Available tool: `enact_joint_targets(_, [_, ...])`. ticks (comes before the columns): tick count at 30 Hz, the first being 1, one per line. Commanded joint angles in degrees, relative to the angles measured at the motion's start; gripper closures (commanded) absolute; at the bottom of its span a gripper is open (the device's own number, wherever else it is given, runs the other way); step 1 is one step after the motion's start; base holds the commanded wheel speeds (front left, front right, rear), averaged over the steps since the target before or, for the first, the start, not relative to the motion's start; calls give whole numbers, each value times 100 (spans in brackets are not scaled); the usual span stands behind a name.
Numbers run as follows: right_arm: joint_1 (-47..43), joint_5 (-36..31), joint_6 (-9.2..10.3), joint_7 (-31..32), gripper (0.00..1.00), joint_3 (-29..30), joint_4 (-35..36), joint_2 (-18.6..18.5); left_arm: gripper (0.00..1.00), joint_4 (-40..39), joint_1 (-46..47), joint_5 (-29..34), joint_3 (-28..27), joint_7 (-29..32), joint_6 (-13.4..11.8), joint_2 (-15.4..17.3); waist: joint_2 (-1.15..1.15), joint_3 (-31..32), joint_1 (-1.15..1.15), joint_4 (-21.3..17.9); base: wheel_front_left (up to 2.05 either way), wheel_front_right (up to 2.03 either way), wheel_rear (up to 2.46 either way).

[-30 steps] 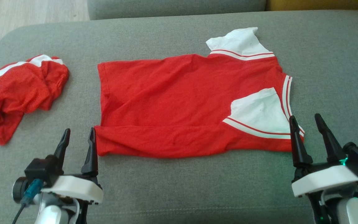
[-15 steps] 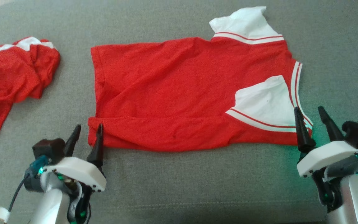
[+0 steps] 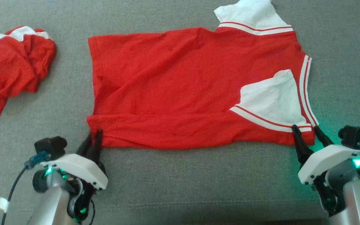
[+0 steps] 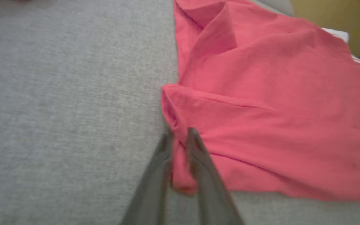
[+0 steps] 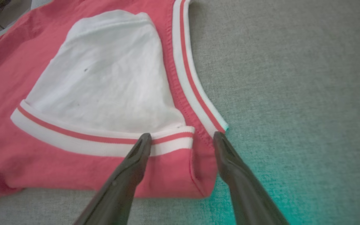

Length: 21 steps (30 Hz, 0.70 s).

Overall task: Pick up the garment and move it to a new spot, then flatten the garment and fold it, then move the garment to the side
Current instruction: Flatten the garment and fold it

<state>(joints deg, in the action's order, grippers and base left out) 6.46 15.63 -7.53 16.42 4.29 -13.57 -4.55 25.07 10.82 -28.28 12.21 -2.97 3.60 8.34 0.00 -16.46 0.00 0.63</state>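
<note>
The red short-sleeved jersey shirt with white sleeves and striped trim (image 3: 180, 93) lies spread across the middle of the grey upholstered sofa seat (image 3: 180, 181). Its near edge is already turned over in a long band, and one white sleeve (image 3: 270, 100) is folded in on top of the body. A second, crumpled red and white garment (image 3: 8, 72) sits well apart at the far left.

We judge the shirt light, limp and thin. It will sag between any two held points, cling a little to the textured upholstery, and slip out of a shallow pinch. It is not fragile. The corners of the near folded band look best to hold, since the doubled cloth and hem stitching give the fingers more to bite on.

Our left hand (image 3: 94, 133) sits at the near left corner, its fingers drawn close with a bunch of the hem between them. Our right hand (image 3: 305, 127) stands wide open, straddling the near right corner beside the striped neckband (image 3: 306, 84), with nothing gripped yet. We would take both layers there and lift evenly.
</note>
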Motion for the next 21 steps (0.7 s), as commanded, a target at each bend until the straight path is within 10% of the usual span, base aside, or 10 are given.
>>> enact_joint_targets(1, [10,60,4,103,19,-136,124,17,100,82,125,-63,-129,141,47,49,0,-6,0,-5,0,0,0])
enact_joint_targets(3, [16,103,4,146,100,-127,135,41,100,133,158,-69,-115,119,73,70,0,-6,0,-10,0,0,0])
enact_joint_targets(21, [-804,569,4,-182,100,163,1185,164,100,-1256,-454,14,-228,-120,-217,391,0,267,0,1,0,0,0])
